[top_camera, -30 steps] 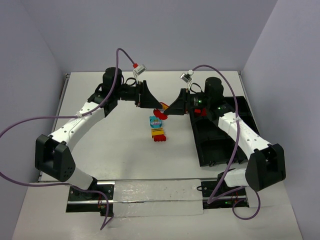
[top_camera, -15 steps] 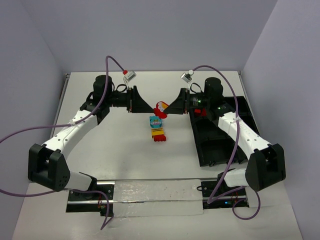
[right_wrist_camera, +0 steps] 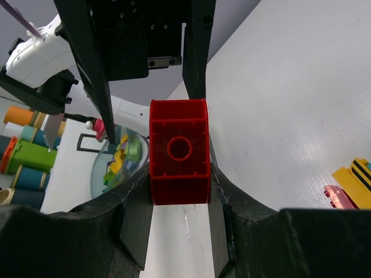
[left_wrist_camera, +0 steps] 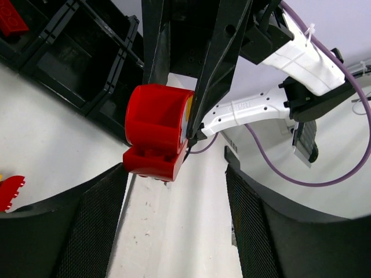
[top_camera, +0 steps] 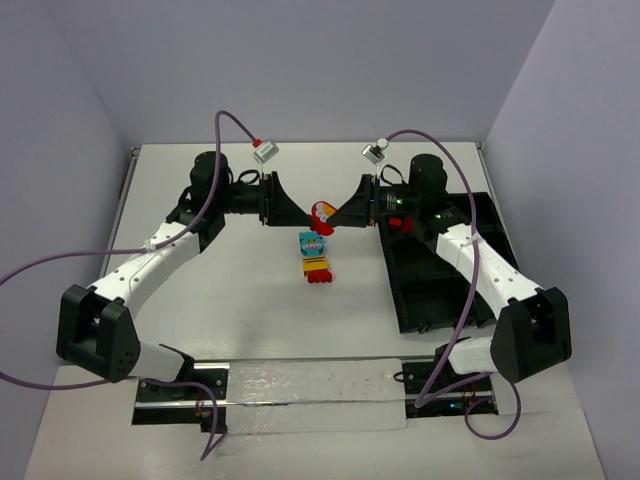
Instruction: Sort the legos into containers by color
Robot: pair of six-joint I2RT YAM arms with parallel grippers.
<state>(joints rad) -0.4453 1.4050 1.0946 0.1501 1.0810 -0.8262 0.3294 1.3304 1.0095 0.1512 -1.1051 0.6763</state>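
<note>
My right gripper (top_camera: 330,216) is shut on a red lego (top_camera: 321,213) and holds it in the air above the table's middle. In the right wrist view the red lego (right_wrist_camera: 179,152) sits clamped between both pads, hollow underside toward the camera. My left gripper (top_camera: 292,212) faces it from the left, open. In the left wrist view the red lego (left_wrist_camera: 156,130) hangs just ahead of my left fingertips (left_wrist_camera: 113,179), nearer the left one, with the jaws wide apart. A cyan lego (top_camera: 310,242) and a yellow and red lego (top_camera: 316,268) lie on the table below. The containers (top_camera: 440,275) stand at the right.
A red lego (top_camera: 402,222) lies in a far bin of the black tray. A red piece (left_wrist_camera: 10,191) shows at the left edge of the left wrist view. Both arms meet over the table's middle, with their cables arching above them.
My left gripper drew back to the left from the held red lego, then edged toward it again, and its jaws have narrowed. The right arm has not moved.
</note>
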